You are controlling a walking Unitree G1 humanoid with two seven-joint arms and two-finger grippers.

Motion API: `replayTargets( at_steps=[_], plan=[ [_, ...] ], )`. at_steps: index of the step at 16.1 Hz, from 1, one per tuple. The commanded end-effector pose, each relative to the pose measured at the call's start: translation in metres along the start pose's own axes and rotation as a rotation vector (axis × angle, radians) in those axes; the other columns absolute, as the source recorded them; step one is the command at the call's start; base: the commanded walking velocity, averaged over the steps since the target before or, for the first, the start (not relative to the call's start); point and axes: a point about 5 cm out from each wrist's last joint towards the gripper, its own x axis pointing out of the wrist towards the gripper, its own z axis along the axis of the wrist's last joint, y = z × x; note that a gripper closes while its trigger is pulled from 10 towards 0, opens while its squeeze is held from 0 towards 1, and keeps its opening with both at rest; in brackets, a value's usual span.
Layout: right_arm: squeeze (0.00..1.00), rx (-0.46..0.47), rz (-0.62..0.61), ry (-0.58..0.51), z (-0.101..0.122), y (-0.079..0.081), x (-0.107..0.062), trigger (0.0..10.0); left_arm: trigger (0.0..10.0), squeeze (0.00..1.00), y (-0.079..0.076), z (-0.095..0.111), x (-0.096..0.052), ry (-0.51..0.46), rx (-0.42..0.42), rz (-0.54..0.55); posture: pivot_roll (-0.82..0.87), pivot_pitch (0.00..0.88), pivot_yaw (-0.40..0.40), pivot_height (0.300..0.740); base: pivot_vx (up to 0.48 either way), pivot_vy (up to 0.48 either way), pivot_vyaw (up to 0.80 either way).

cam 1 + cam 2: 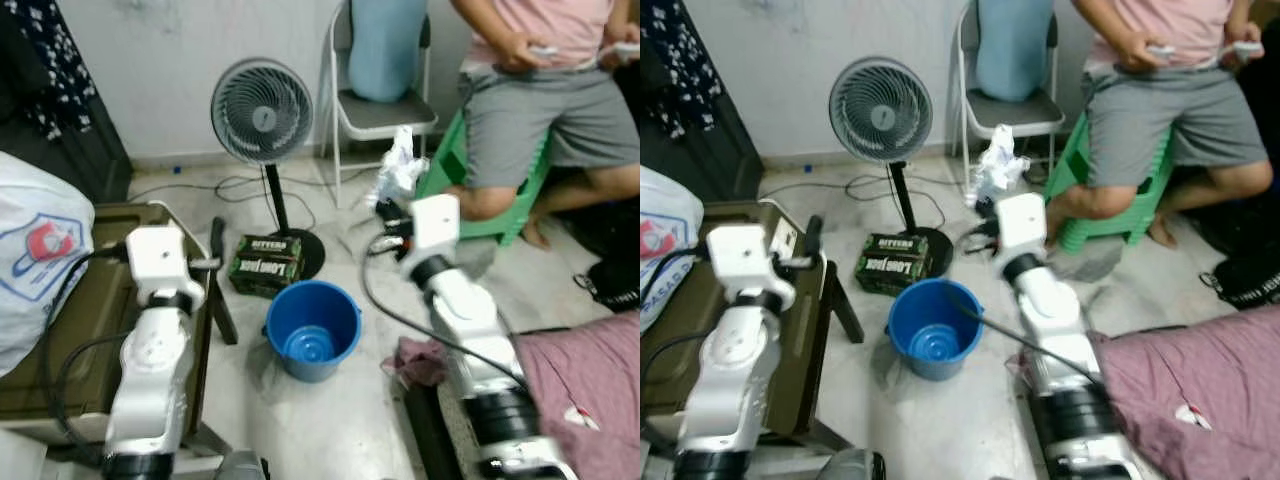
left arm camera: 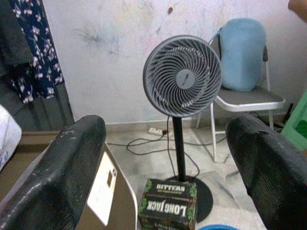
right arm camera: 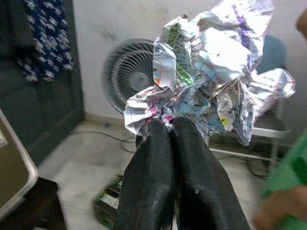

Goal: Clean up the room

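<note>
Gripping crumpled newspaper (image 3: 211, 72), right gripper (image 3: 169, 125) seemingly beyond bucket (image 1: 312, 328) rim

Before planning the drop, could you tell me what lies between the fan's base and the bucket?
In the left eye view, a green carton sits on the floor between the fan base and the blue bucket.

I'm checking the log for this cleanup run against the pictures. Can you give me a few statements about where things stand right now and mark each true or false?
1. The right hand is shut on a crumpled newspaper. True.
2. The left hand is holding the green box. False: its fingers are spread wide with nothing between them, and the box sits on the floor by the fan.
3. The blue bucket lies tipped on its side. False: it stands upright on the floor between the two arms.
4. A person sits beyond the right arm, near a green stool. True.
</note>
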Motion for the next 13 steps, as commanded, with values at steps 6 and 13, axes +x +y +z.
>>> replayTargets(
  at_steps=[6, 13],
  plan=[
    [0.0, -0.018, -0.002, -0.002, 0.0023, -0.0047, -0.0003, 10.0, 10.0, 0.0, -0.0048, 0.0078, 0.0025, -0.034, -0.011, -0.031, -0.03, 0.0, -0.025, 0.74, 0.177, 0.0, 0.0],
    [0.0, -0.017, 0.001, -0.004, 0.0027, -0.0039, 0.0003, 10.0, 10.0, 0.0, -0.0046, 0.0082, 0.0024, -0.036, -0.012, -0.032, -0.03, 0.0, -0.028, 0.74, 0.292, 0.0, 0.0]
  ],
)
